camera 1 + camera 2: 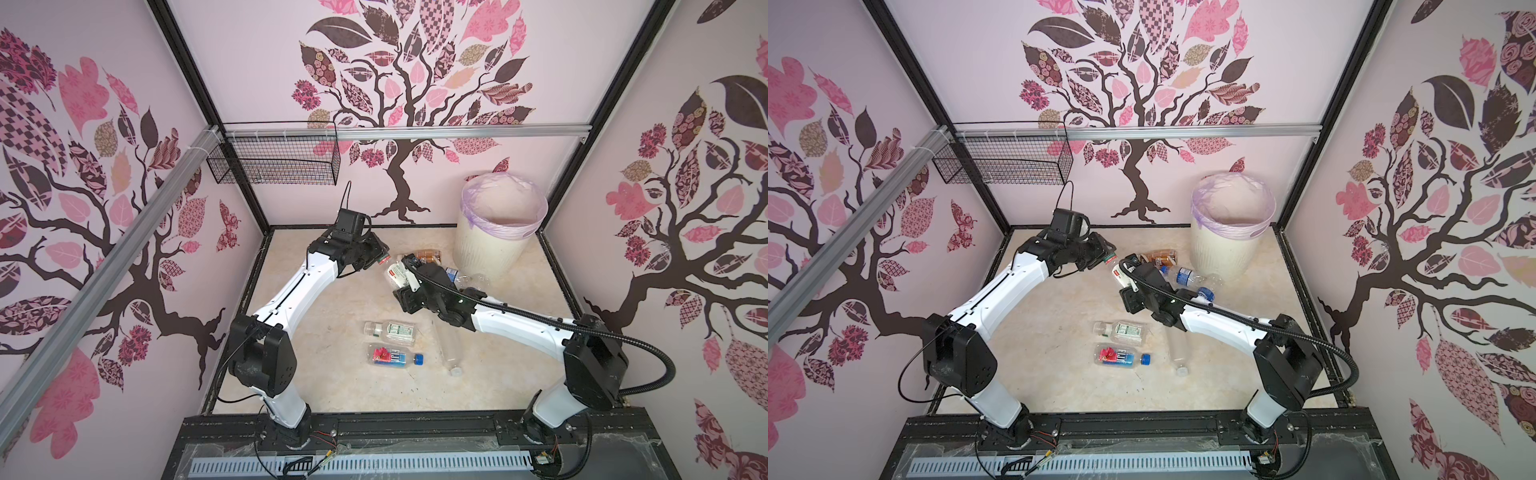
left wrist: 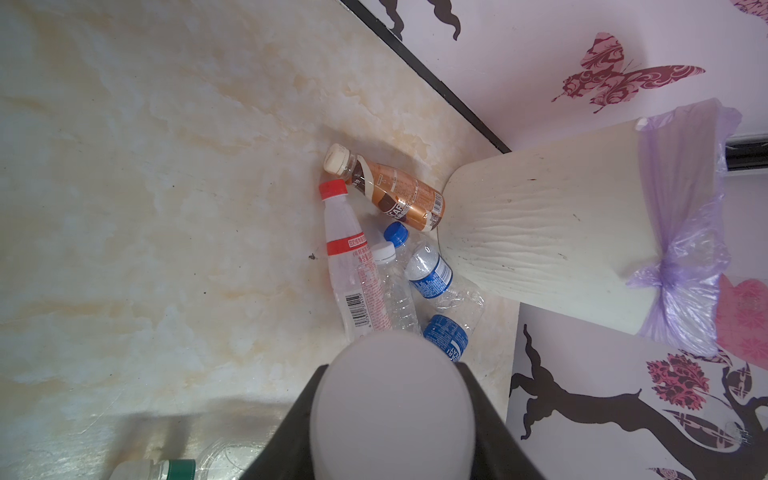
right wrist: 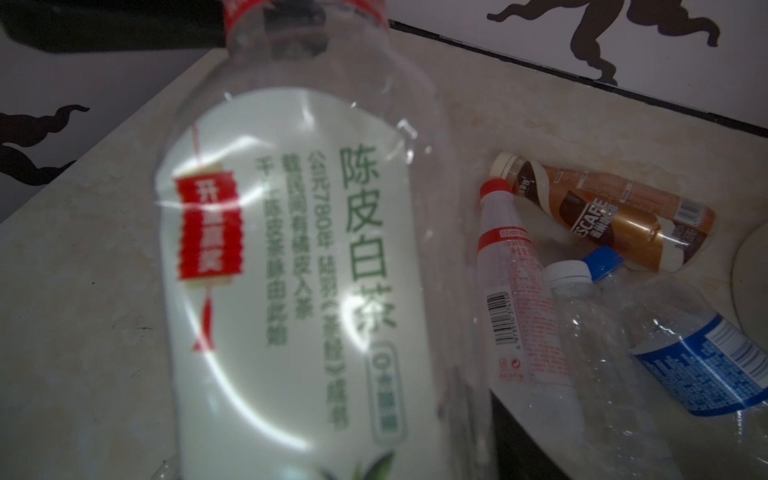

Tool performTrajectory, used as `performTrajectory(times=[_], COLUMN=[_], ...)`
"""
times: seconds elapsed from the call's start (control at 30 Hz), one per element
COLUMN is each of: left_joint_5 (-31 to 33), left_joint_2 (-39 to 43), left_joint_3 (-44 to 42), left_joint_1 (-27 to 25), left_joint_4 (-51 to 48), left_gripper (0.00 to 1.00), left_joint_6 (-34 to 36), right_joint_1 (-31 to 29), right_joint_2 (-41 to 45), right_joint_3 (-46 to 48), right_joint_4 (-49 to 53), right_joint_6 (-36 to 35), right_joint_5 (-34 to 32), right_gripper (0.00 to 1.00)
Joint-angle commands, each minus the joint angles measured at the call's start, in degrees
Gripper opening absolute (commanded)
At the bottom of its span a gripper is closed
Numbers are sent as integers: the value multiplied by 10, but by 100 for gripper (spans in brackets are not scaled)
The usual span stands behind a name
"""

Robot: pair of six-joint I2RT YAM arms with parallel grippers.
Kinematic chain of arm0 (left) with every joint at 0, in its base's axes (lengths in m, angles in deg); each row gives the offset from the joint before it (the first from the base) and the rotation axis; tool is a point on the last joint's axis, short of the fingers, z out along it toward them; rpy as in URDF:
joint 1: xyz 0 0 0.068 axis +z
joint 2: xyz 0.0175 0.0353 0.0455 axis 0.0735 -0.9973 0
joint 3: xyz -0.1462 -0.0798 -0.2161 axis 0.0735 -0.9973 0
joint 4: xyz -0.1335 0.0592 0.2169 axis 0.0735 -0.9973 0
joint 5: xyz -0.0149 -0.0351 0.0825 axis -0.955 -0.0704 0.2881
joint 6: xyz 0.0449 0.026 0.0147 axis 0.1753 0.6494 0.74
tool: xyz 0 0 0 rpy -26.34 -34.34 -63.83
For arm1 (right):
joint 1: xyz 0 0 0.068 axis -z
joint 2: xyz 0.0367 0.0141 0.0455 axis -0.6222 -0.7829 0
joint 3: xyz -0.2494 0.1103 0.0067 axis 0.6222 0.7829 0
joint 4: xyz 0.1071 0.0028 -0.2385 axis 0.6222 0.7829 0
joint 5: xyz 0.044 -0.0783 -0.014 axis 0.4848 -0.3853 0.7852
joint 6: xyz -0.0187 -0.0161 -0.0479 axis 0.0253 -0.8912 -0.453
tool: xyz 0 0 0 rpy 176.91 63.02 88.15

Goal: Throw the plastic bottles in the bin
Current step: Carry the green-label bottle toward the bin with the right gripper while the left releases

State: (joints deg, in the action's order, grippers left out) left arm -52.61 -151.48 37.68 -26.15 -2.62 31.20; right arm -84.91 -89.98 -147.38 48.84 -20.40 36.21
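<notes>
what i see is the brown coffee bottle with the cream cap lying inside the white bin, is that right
Not quite. The brown coffee bottle with the cream cap is lying on the table, right beside the foot of the white bin, not inside it. The left wrist view shows this plainly.

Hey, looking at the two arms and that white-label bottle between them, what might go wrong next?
1. The white-label bottle sits between the left gripper and the right gripper. I can't tell whether either grips it firmly, so it may drop beside the pile of bottles.
2. The bin is tall, with that pile at its base. A low swing might hit its wall.
</notes>
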Motion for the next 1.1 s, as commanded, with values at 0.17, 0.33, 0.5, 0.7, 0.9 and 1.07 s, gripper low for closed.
performTrajectory(times=[0.17, 0.33, 0.5, 0.7, 0.9, 1.07], left_joint_5=[-15, -23, -26, -61, -90, -98], left_joint_2=[13, 27, 48, 70, 96, 118], left_joint_3=[16, 16, 15, 8, -19, -27], left_joint_1=[10, 25, 33, 36, 34, 20], left_joint_4=[1, 6, 20, 64, 128, 179], left_gripper=[62, 73, 83, 96, 98, 98], left_joint_6=[-10, -7, -1, 0, -15, -7], right_joint_1=[2, 3, 3, 26, 81, 139], right_joint_2=[8, 13, 9, 13, 26, 47], right_joint_3=[-11, -16, -50, -94, -160, -225], right_joint_4=[-2, 11, 55, 93, 135, 167], right_joint_6=[20, 16, 2, -3, -14, -26], right_joint_5=[-5, -20, -51, -62, -63, -70], right_gripper=[59, 59, 59, 59, 60, 60])
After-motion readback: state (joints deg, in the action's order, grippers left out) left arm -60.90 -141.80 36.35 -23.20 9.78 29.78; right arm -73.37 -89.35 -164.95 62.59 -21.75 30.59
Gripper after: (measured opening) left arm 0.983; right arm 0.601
